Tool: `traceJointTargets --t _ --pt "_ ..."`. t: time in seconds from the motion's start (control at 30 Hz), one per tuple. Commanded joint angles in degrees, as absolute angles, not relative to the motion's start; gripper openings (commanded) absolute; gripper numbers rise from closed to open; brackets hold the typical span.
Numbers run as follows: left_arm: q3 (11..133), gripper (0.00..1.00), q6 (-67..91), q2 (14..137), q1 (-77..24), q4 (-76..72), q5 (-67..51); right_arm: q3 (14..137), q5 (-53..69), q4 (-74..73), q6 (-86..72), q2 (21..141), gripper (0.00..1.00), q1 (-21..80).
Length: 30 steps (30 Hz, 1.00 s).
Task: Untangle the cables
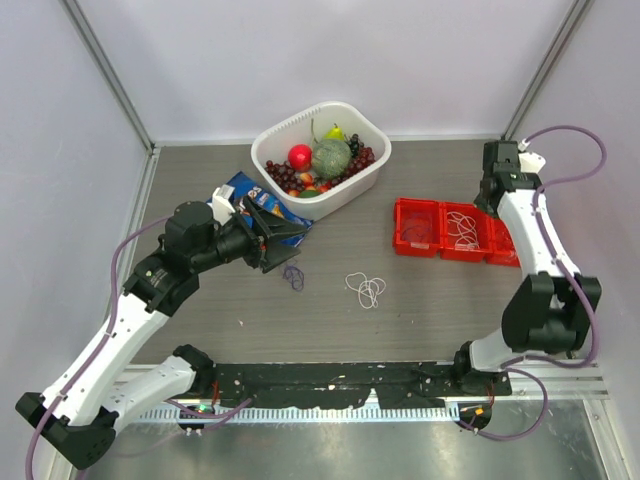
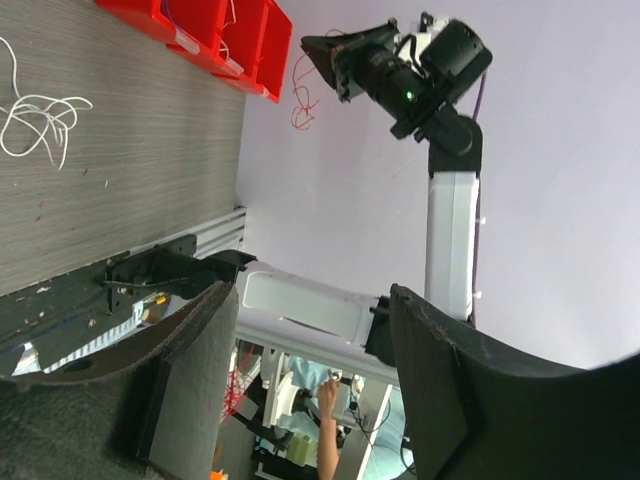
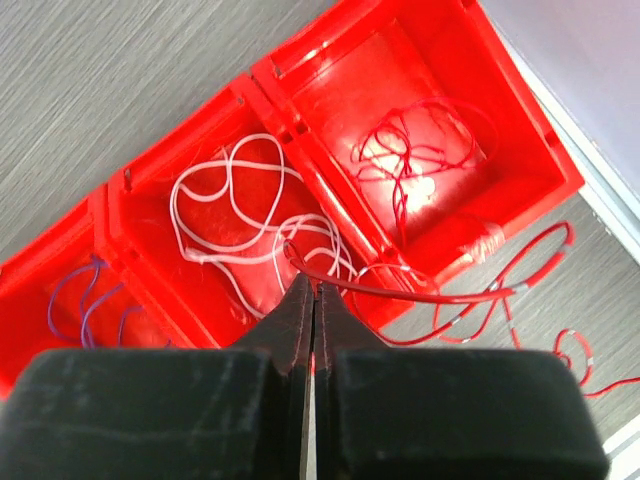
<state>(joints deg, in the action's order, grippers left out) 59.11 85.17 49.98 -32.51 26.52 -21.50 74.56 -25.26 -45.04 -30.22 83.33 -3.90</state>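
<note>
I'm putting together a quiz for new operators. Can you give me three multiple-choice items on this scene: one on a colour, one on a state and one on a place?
1. Which cable does the right gripper hold? A white B purple C red
2. How is the left gripper? A open B shut on a cable C shut on a bag
3. Where does the loose white cable lie? A in the right gripper B on the table C in the left gripper

Key: 1 C, a red cable runs out from its shut fingers. 2 A, its fingers stand wide apart with nothing between them. 3 B, it rests on bare wood between the arms.
</note>
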Motion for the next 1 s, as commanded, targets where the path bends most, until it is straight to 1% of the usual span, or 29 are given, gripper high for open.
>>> traceJointTargets --t 0.0,0.23,0.4,0.5,0.73,0.97 --pt "61.61 0.65 84.11 50.27 -32.26 25.84 -22.85 81.38 -31.37 -42.1 -30.06 89.8 0.01 -5.45" --pt "65.47 0.65 82.18 54.66 -32.26 26.19 -26.01 85.08 -28.84 -40.7 -30.15 99.66 0.01 -12.56" --pt "65.65 0.65 82.09 56.07 -32.34 25.75 -26.89 85.87 -19.79 -39.29 -29.44 105.71 0.01 -17.31" --pt "66.53 0.65 82.53 57.82 -32.34 24.7 -27.77 87.54 -15.21 -39.37 -27.86 109.15 0.01 -17.49" --pt "69.61 0.65 81.74 60.91 -32.34 24.26 -28.92 87.46 -7.66 -38.5 -27.95 111.44 0.01 -17.49" --pt "69.0 0.65 82.18 61.0 -32.34 23.47 -29.18 86.84 -8.09 -38.76 -27.6 110.66 0.01 -17.58"
